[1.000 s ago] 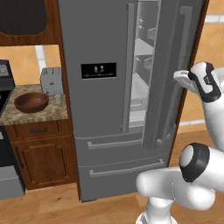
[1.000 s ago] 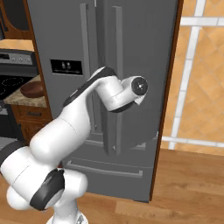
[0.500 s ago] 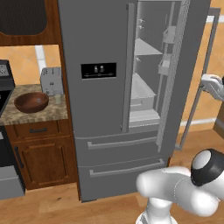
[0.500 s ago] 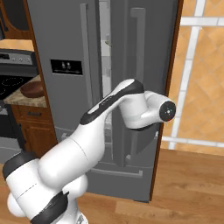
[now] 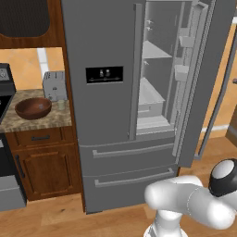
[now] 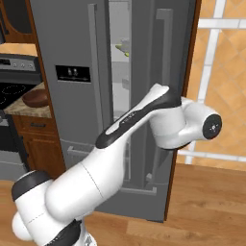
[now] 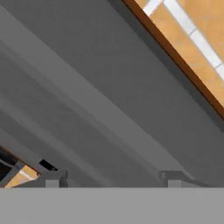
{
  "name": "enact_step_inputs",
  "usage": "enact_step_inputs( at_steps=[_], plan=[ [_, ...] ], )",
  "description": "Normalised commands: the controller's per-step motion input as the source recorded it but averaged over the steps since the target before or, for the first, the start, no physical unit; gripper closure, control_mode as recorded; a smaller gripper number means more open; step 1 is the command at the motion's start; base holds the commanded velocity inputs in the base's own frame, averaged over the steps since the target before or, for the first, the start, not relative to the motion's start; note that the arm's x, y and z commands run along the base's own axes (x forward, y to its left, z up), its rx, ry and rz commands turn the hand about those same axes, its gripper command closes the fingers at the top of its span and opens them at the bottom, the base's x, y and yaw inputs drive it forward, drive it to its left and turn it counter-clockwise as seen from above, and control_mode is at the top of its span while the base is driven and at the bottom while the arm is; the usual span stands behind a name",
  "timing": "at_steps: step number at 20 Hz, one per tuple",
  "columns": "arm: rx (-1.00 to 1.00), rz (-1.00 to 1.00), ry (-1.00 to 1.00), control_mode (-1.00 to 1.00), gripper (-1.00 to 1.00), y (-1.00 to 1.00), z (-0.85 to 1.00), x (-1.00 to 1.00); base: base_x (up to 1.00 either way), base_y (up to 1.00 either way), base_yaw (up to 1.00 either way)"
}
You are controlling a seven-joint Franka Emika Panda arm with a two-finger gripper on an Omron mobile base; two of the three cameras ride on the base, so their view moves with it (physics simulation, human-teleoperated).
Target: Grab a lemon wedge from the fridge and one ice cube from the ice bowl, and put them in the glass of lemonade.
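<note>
The fridge [image 5: 102,115] stands with its right door [image 5: 203,83] swung open, baring shelves and door bins. On an upper shelf lies a small yellow piece [image 6: 126,54], possibly the lemon wedge. The ice bowl [image 5: 33,107] sits on the counter left of the fridge, and the small glass of lemonade [image 5: 60,105] stands just right of it. My gripper [image 7: 113,179] is open, its fingertips [image 7: 52,179] wide apart with nothing between them. It faces the grey outer face of the open door [image 6: 158,72] from close by.
A silver toaster [image 5: 54,85] stands behind the bowl. A stove [image 5: 4,152] adjoins the wooden cabinet [image 5: 44,166] at the left. The open door's long handle [image 5: 221,102] juts out at the right. My arm [image 6: 139,120] crosses in front of the fridge opening.
The right fridge door has swung wider open. My hand has moved right and away from the door handle, and the fingers have spread apart.
</note>
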Motion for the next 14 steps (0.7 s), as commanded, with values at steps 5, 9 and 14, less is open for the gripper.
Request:
enact_step_inputs(
  at_steps=[5,9,14],
  plan=[
    [-0.07,0.00,-0.01,-1.00,-1.00,0.35,0.84,-0.66,0.00,0.00,0.00],
    [-0.32,0.00,0.03,-1.00,-1.00,1.00,0.52,-0.05,0.00,0.00,0.00],
    [-0.39,0.00,0.17,-1.00,-1.00,1.00,0.52,0.00,0.00,0.00,0.00]
  ],
)
